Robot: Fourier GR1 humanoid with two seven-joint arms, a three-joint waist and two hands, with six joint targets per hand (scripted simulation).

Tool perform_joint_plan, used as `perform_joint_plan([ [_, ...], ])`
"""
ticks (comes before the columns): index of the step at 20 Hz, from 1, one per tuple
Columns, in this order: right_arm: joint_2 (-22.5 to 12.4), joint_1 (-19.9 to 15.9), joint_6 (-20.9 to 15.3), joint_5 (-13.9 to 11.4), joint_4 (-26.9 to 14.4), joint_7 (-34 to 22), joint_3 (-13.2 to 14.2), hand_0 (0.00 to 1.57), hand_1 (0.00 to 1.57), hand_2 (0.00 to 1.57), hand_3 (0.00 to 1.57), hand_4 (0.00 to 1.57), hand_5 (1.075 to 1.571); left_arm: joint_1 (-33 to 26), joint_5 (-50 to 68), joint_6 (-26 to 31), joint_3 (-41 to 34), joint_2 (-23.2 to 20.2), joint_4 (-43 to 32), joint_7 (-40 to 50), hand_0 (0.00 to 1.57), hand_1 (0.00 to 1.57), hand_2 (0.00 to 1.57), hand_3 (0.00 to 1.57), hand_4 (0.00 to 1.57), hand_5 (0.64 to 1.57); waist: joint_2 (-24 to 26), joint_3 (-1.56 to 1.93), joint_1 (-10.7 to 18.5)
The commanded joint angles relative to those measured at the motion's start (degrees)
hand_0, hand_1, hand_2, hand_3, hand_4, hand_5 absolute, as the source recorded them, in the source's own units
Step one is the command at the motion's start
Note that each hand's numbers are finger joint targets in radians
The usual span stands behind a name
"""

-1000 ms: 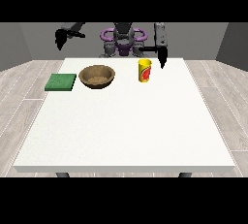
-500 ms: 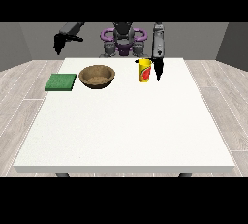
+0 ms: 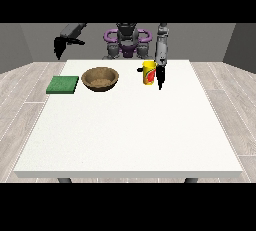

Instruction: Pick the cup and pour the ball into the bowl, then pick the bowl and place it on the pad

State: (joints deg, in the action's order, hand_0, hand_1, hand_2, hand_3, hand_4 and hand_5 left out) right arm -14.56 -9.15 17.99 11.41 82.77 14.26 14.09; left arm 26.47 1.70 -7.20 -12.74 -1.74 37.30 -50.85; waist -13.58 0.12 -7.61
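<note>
A yellow cup (image 3: 148, 72) with a red mark stands upright on the white table (image 3: 130, 125), near its far edge. The ball is not visible. The hand at the view's right (image 3: 160, 76) hangs just right of the cup, fingers pointing down, close beside it; contact cannot be made out. A brown wooden bowl (image 3: 100, 79) sits left of the cup. Further left lies the flat green pad (image 3: 63, 84). The hand at the view's left (image 3: 59, 46) is raised beyond the table's far left corner, away from all objects.
The robot's torso (image 3: 127, 42) stands behind the table's far edge. A wood-plank floor (image 3: 25, 90) surrounds the table.
The hand at the view's right has come down and moved left, from above the table's far edge to right beside the cup. The other hand has lowered slightly.
</note>
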Motion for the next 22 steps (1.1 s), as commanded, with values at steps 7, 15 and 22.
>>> perform_joint_plan([
  [7, -4.19, -3.95, 2.37, 2.74, -1.71, -0.26, 3.41, 0.00, 0.00, 0.00, 0.00, 0.00, 1.570, -1.86, -8.68, -17.94, 3.50, 1.64, -1.78, -4.68, 1.32, 1.32, 1.57, 1.57, 1.47, 1.246, -3.04, -0.14, -3.30],
  [15, -3.33, 0.42, 0.98, 0.88, -7.33, -3.68, 3.07, 0.00, 0.00, 0.00, 0.00, 0.00, 1.570, -1.08, -17.38, -19.04, 9.53, -7.09, 2.02, 12.83, 1.35, 1.35, 1.57, 1.57, 1.55, 1.306, 11.44, 0.01, 1.34],
  [22, -3.20, -1.20, 2.21, 1.64, -12.09, -2.29, 3.63, 0.00, 0.00, 0.00, 0.00, 0.00, 1.568, 11.80, -27.67, -19.03, 13.54, -18.23, 1.44, 31.78, 1.46, 1.46, 1.57, 1.57, 1.57, 1.282, 11.87, 0.00, 1.52],
])
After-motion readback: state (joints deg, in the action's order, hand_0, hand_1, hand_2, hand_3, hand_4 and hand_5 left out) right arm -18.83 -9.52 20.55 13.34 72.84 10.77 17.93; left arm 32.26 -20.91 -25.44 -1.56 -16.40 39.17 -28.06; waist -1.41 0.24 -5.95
